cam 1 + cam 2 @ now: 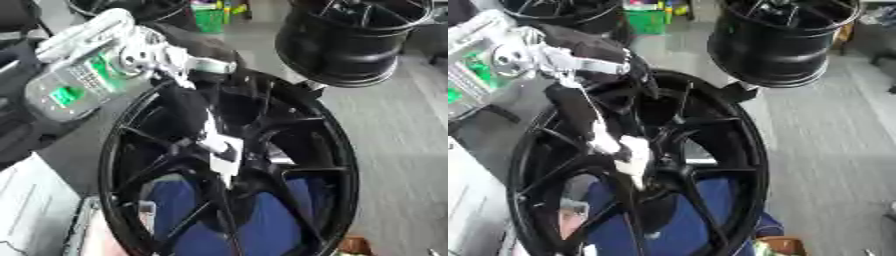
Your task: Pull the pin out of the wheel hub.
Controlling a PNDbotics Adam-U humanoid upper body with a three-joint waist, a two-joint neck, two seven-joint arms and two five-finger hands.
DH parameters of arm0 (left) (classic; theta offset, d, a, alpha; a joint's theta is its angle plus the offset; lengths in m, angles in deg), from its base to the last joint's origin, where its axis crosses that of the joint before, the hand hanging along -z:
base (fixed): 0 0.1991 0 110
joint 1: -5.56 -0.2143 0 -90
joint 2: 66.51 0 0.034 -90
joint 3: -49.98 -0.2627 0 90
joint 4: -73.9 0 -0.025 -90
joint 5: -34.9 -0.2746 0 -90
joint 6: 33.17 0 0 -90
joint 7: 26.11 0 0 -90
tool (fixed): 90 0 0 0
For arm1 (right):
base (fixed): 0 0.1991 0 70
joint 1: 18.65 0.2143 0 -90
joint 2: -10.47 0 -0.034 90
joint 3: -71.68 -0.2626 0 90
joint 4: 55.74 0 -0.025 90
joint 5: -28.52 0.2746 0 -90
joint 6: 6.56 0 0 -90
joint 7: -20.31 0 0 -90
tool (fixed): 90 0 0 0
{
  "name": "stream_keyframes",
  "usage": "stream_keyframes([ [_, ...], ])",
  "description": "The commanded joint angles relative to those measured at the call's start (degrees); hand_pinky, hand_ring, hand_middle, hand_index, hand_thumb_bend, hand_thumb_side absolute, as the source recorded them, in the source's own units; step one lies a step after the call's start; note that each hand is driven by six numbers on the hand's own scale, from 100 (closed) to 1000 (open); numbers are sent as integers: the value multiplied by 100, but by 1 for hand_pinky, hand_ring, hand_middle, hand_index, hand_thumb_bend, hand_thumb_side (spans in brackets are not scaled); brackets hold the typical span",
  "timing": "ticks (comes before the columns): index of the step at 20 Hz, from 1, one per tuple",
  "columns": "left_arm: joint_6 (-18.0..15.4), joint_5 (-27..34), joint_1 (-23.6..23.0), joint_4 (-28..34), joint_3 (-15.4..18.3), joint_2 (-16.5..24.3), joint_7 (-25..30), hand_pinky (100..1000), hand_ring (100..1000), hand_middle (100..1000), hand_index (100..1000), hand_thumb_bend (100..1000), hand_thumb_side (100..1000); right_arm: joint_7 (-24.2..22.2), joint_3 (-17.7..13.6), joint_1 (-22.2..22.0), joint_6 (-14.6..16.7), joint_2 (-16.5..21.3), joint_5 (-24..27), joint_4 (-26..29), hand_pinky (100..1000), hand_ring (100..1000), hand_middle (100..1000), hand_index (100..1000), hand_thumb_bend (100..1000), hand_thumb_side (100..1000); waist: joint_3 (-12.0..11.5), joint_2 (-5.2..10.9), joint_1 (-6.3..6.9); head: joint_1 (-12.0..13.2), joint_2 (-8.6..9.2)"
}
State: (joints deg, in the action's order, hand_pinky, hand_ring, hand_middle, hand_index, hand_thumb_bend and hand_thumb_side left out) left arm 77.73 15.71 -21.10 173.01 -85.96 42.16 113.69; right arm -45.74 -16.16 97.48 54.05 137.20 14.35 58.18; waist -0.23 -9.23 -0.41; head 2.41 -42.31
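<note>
My left hand (pixel 188 107) reaches from the upper left into the centre of the upright glossy black spoked wheel hub (pixel 328 165), so its fingers (pixel 605 137) are open at the small white pin (pixel 634 155) there, not yet gripping it

the robot's left arm (pixel 83 70) comes in as a bulky pale grey forearm housing with rounded edges, carrying bright green patches and a small grid-like panel on its face. at the wrist sit silver metal brackets and a round joint disc. beyond that the left hand (pixel 184 112) is black, with whitish parts near its fingertips.
</note>
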Motion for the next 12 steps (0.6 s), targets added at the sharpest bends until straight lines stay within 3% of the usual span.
stream_keyframes([
  [1, 175, -9, -3, -101, 21, 39, 218, 836, 837, 794, 857, 611, 462, 47, -90, 47, 5, 115, -47, 67, 870, 806, 775, 821, 100, 100, 21, 73, -11, 36, -22],
  [9, 202, 151, -173, -85, 26, 61, 218, 834, 835, 791, 887, 632, 487, 164, -131, 7, -54, 38, -69, 67, 869, 803, 771, 815, 100, 100, 40, 54, -27, 81, -41],
  [12, 226, 121, -195, 102, 70, 136, 218, 821, 822, 768, 861, 649, 469, 216, -137, -22, -67, 15, -48, 67, 869, 802, 769, 813, 100, 100, 35, 56, -19, 86, -50],
])
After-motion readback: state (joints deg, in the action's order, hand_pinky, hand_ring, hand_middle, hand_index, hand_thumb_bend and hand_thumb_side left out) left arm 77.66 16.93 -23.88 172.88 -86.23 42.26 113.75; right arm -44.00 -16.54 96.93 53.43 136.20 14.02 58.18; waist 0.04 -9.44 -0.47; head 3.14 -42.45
